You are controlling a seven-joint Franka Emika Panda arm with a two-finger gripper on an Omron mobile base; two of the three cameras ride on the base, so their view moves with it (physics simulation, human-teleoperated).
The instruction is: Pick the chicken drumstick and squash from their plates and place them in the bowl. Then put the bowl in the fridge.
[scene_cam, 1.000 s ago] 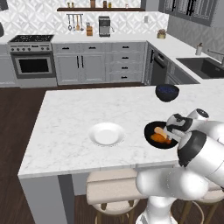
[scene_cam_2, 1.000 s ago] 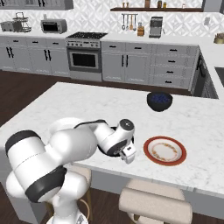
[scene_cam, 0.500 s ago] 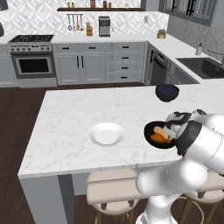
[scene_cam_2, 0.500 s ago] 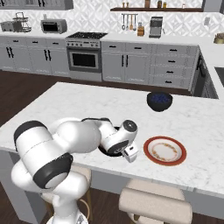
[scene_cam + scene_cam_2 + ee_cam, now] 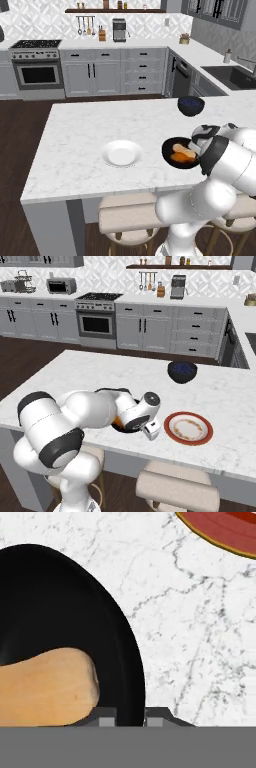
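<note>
Here the marble island counter (image 5: pixel 90 130) carries everything. The glossy black bowl (image 5: pixel 172 146) sits near its front edge, with the pale tan squash (image 5: pixel 45 687) and the orange-brown chicken drumstick (image 5: pixel 179 157) lying inside. The white plate (image 5: pixel 121 152) rests empty further along the front edge, the terracotta-rimmed plate (image 5: pixel 188 428) just beside the bowl. The gripper (image 5: pixel 131 716) is pinched nearly closed on the bowl's rim.

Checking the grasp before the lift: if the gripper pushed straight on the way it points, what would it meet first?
Most likely the black bowl's rim, which the gripper's fingertips already straddle.
</note>
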